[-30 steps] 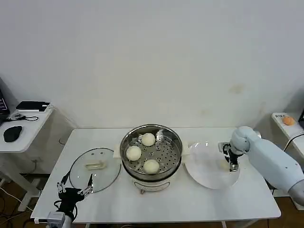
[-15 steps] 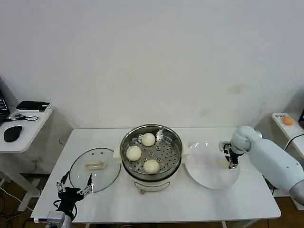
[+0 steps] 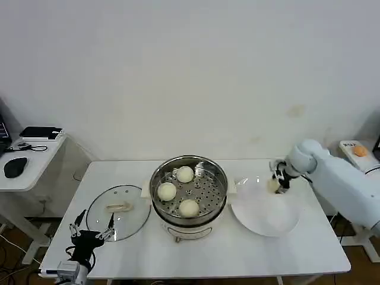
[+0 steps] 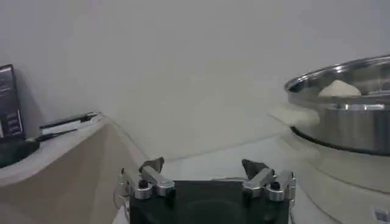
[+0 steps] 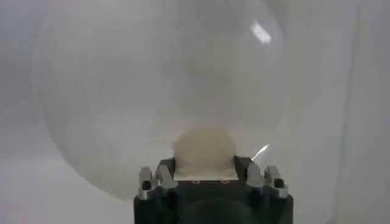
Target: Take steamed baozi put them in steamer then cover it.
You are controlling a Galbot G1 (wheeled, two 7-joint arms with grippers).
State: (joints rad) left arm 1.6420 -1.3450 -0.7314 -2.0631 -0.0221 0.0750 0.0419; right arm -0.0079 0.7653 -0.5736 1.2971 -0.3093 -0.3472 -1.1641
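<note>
Between right gripper (image 5: pixel 205 176) jaws, half-hidden baozi (image 5: pixel 204 150)

My right arm (image 3: pixel 341 181): smooth white rounded shell. Both grippers black-bodied; left gripper (image 4: pixel 207 176) fingers on silver screwed brackets, dark tips.

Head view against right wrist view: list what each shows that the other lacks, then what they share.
Head view alone: the steamer holding three baozi, the cover lying on the table, and the left hand open near the table's front-left edge. Right wrist view alone: the right hand's fingers pressed against the bun's sides. Shared: the right hand gripping the fourth baozi above the white plate.
</note>
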